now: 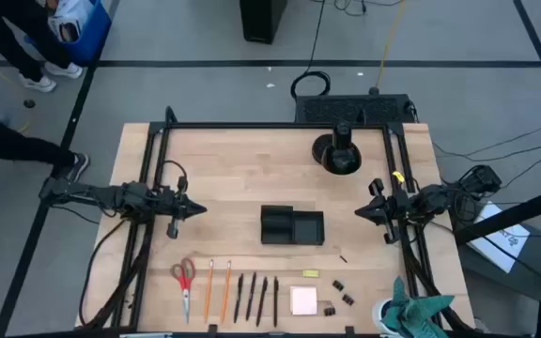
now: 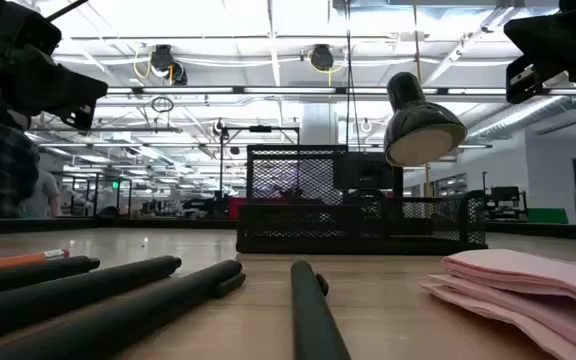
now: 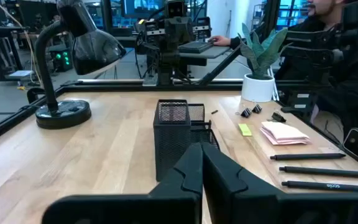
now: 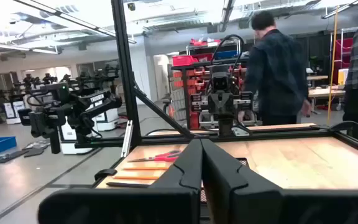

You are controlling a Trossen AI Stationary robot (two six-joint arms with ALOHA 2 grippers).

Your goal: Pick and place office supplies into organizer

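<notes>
The black mesh organizer [image 1: 291,226] stands at the table's middle, also in the low view [image 2: 358,215]. Along the near edge lie red-handled scissors [image 1: 184,282], two orange pencils [image 1: 216,289], several dark pens [image 1: 256,299], a pink sticky-note pad [image 1: 303,300], a yellow-green eraser [image 1: 311,273] and small black binder clips [image 1: 337,283]. My left gripper [image 1: 200,210] hovers shut left of the organizer, pointing at it [image 3: 176,134]. My right gripper [image 1: 358,214] hovers shut right of the organizer. Neither touches anything.
A black desk lamp [image 1: 338,153] stands on its round base at the far right of the table. A potted plant [image 1: 411,314] sits at the near right corner. A black frame [image 1: 162,141] runs round the table. People stand beyond the table [image 4: 278,68].
</notes>
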